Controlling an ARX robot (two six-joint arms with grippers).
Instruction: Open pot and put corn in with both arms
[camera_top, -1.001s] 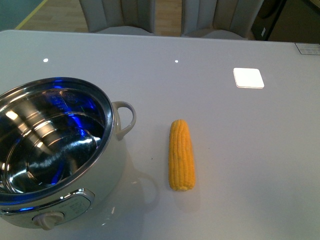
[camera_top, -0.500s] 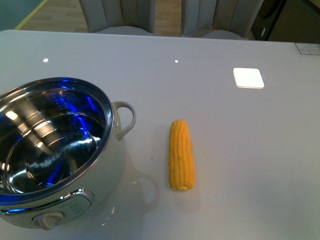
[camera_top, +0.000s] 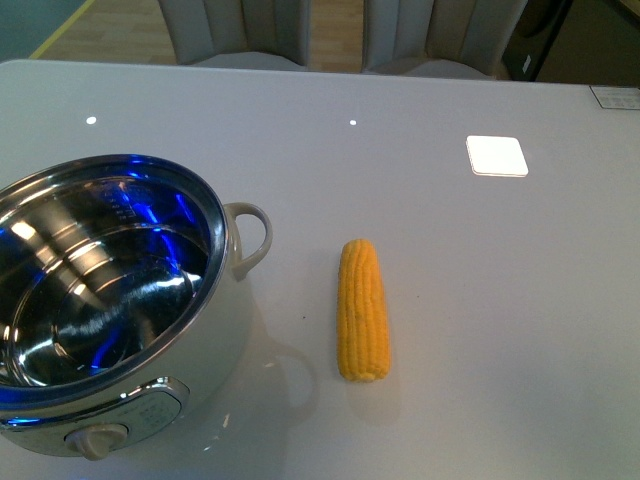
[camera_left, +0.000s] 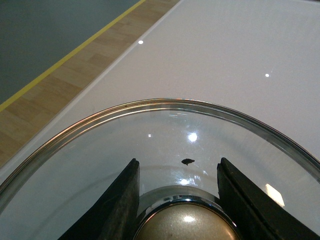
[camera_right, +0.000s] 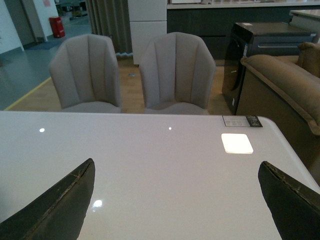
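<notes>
In the front view the pot (camera_top: 222, 330) sat uncovered at the lower left of the frame, its steel bowl empty. The corn (camera_top: 363, 310) lay on the table (camera_top: 480, 300) just right of centre, near the pot's loop handle but apart from it, and neither arm showed. The left wrist view gave what that view lacked: the left tool (camera_left: 178, 165) was closed on the brass-coloured knob (camera_left: 182, 225) of a glass lid (camera_left: 150, 130), a finger on either side, with bare table beyond the lid's rim. The right wrist view showed the right tool (camera_right: 176, 165) spread wide with nothing between its fingers, facing across the table toward two chairs (camera_right: 172, 70), and no corn was in sight there. The opening looked done. The next step was probably the corn, which called for the right tool to come down over the cob and close across it.
</notes>
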